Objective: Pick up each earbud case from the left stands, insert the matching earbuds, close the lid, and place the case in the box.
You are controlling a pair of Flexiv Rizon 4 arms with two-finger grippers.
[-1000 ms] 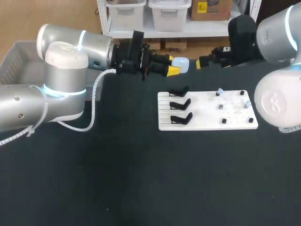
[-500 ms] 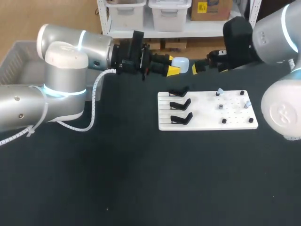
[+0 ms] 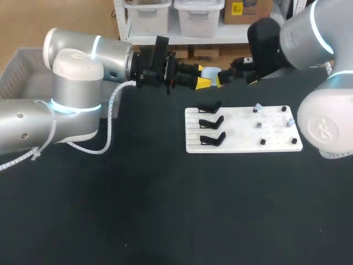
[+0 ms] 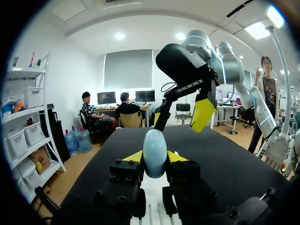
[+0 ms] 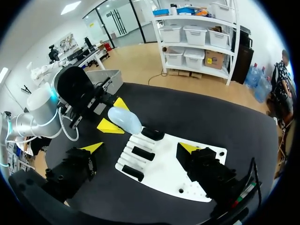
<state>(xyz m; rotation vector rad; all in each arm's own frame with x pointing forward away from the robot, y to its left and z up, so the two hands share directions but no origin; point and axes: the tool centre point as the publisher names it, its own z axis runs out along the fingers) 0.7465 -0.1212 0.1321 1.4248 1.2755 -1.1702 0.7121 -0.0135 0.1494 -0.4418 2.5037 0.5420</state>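
The pale blue earbud case [image 3: 210,72] is clamped between the yellow tips of the left gripper [image 3: 202,77], above the far edge of the table [image 3: 165,210] and beyond the white board [image 3: 242,130] with its black stands [image 3: 212,122]. In the left wrist view the case [image 4: 154,152] is seen gripped from both sides. Its rounded long axis is pointed out along the fingers, straight toward the right gripper [image 4: 180,117], which is held just ahead and a little higher.

The right gripper [image 3: 236,77] is held with its fingers wide apart and nothing between them. From its own camera the right gripper [image 5: 140,147] faces the case [image 5: 124,120], which lies ahead of it and nearer one finger than the other, not yet inside the gap.

The coming move is judged to hang on this facing alignment: the two grippers are set nearly nose to nose, with the free end of the case offered to the open one. The grey box [image 3: 22,72] is well apart, on the left arm's side.
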